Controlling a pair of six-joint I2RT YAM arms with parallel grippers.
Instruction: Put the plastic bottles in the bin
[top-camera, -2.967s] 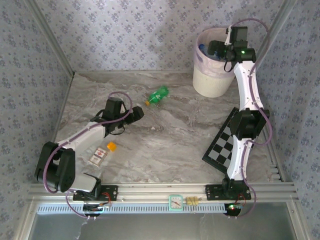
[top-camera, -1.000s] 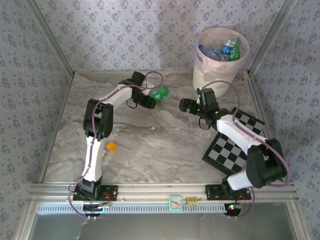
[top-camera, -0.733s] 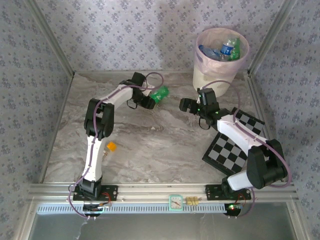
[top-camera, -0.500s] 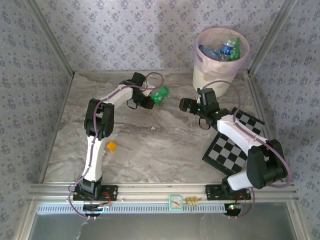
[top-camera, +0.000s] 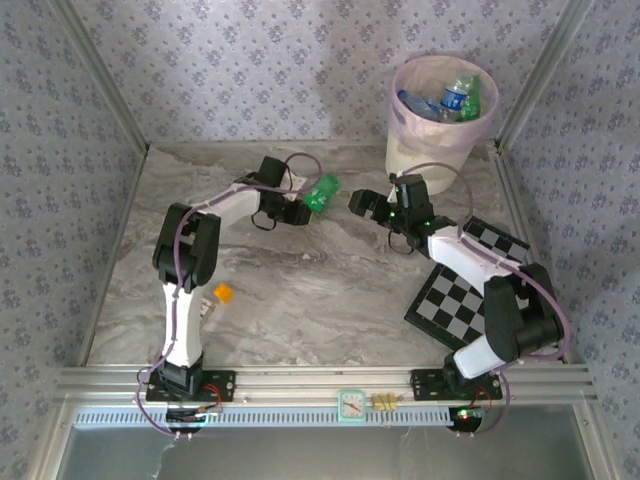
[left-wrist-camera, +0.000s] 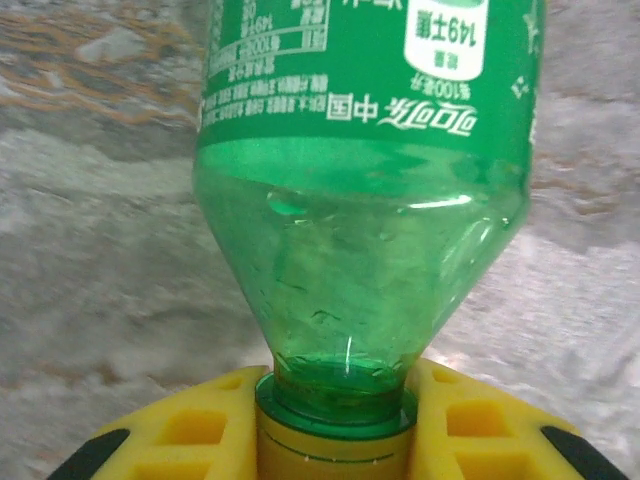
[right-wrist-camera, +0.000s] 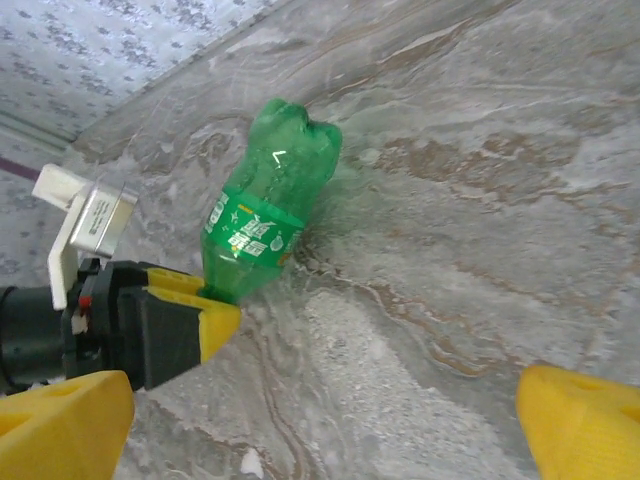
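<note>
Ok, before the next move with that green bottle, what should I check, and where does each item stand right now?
1. left gripper shut on the green bottle at its neck: ok.
2. right gripper open, apart from the bottle: ok.
3. Bottle lifted off the table: cannot tell.
4. bin upright, room above the bottles inside: ok.
5. Straight path to the bin free: not ok, the right gripper sits between.

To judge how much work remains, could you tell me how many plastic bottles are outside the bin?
1: the green bottle, over the far middle of the table, its neck held in the left gripper. Others may be hidden from these views.
</note>
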